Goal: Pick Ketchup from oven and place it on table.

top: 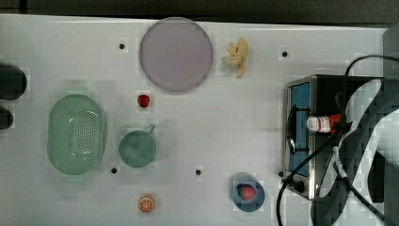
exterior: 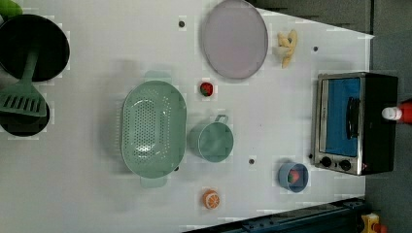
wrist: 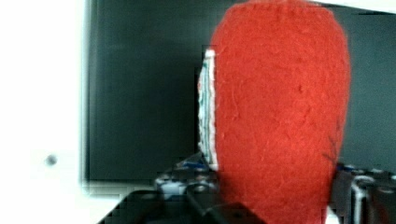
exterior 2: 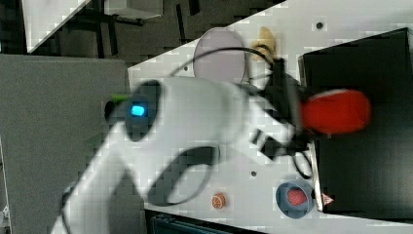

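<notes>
The ketchup [top: 323, 124] is a red bottle with a white cap, held in my gripper above the black oven [top: 301, 94], whose blue glass door faces the white table [top: 211, 117]. My gripper [top: 341, 123] sits at the bottle's red body, largely under the arm. In the wrist view the red ketchup [wrist: 280, 116] stands close between my two fingers, which press against its sides. The right view has the ketchup [exterior 2: 336, 111] at the end of my gripper [exterior 2: 302, 117], over the oven's [exterior 2: 365, 170] dark top. In the left view the ketchup [exterior: 394, 113] is at the oven's [exterior: 345, 121] far edge.
On the table are a grey-lilac plate [top: 176, 53], a green colander [top: 76, 134], a green cup [top: 137, 148], a strawberry [top: 143, 100], a blue bowl [top: 248, 193] with a strawberry, an orange slice [top: 146, 204] and a yellow peeled banana [top: 237, 56]. Black cables [top: 287, 188] hang beside the oven.
</notes>
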`<state>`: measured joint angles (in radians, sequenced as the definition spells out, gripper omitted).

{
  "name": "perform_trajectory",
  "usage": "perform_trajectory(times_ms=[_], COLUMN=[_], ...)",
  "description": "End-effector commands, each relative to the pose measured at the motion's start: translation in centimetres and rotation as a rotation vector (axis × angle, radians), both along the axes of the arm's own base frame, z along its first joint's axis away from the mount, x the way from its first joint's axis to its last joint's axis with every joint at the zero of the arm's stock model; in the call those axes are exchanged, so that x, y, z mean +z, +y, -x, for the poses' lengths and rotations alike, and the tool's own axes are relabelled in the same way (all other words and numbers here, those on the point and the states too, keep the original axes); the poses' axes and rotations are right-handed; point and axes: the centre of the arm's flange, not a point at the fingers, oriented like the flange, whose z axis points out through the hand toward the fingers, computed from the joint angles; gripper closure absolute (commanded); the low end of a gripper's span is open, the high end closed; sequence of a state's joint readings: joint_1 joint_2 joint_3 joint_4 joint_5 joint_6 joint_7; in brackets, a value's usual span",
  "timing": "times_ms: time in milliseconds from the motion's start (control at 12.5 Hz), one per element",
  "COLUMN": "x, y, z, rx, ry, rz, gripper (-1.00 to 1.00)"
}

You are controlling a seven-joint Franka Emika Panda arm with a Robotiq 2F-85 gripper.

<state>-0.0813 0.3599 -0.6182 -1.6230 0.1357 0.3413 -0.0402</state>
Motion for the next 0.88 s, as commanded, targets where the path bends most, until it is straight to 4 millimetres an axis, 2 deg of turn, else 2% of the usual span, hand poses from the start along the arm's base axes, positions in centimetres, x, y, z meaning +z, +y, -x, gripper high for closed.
perform_trajectory(times_ms=[80, 240, 400, 720, 880], x=[8.5, 9.5, 9.3, 7.1, 4.9], y=[12.7, 18.0, 23.1, 32.2, 35.5], z=[-4.5, -5.2, -5.9, -7.0, -6.7], rx=[0.290, 0.378, 0.461, 0.595, 0.576], ry=[-0.081, -0.059, -0.024, 0.026, 0.075], rz=[-0.056, -0.104, -0.143, -0.180, -0.182], gripper=[-0.24, -0.24, -0.24, -0.24, -0.24])
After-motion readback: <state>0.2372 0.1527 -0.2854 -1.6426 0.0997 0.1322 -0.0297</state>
